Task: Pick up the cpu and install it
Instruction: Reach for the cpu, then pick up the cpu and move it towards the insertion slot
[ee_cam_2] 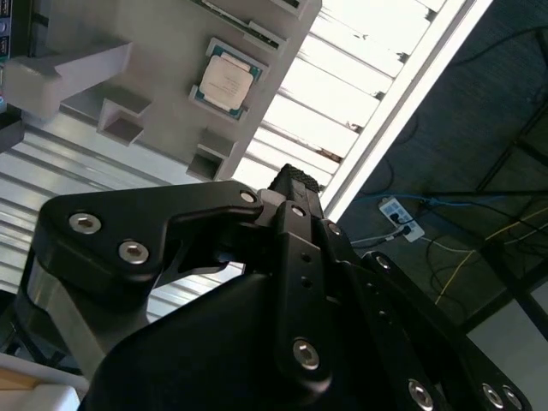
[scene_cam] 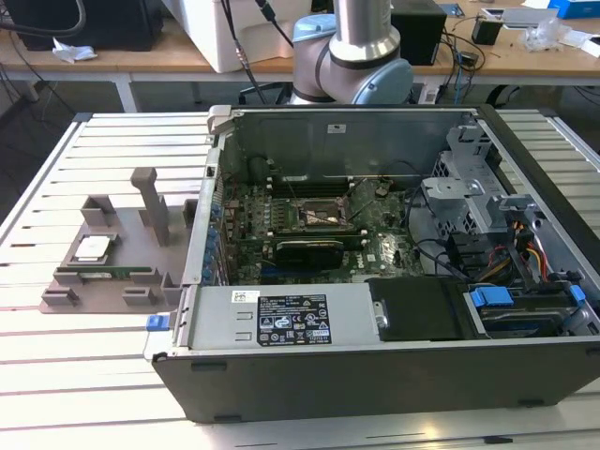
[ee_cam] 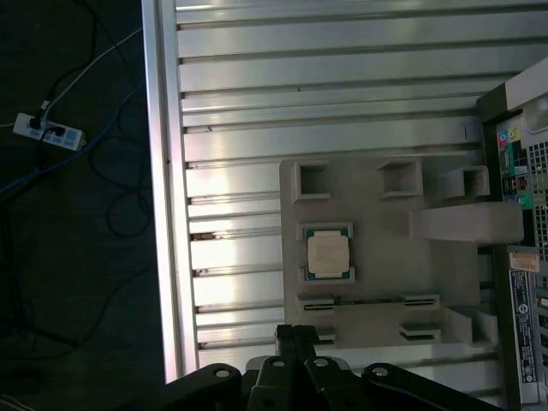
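The cpu (scene_cam: pixel 94 248), a small square chip with a silver top and a green edge, lies flat in a recess of a grey holder tray (scene_cam: pixel 112 286) at the exterior view's left. Both wrist views look down on the cpu (ee_cam: pixel 329 254) (ee_cam_2: pixel 227 81) from well above. My gripper (ee_cam: pixel 296 330) (ee_cam_2: pixel 295 181) hangs high over the table beside the tray, its black fingers pressed together and holding nothing. Inside the open computer case (scene_cam: pixel 375 375), the black socket frame (scene_cam: pixel 323 214) sits on the motherboard.
A long green memory stick (ee_cam: pixel 368 301) lies in a slot of the tray beside the cpu. A grey post (scene_cam: pixel 150 202) rises from the tray. The case stands on a slatted aluminium table (scene_cam: pixel 84 375). The arm (scene_cam: pixel 361 47) stands behind the case. Cables and a power strip (ee_cam: pixel 47 130) lie on the floor.
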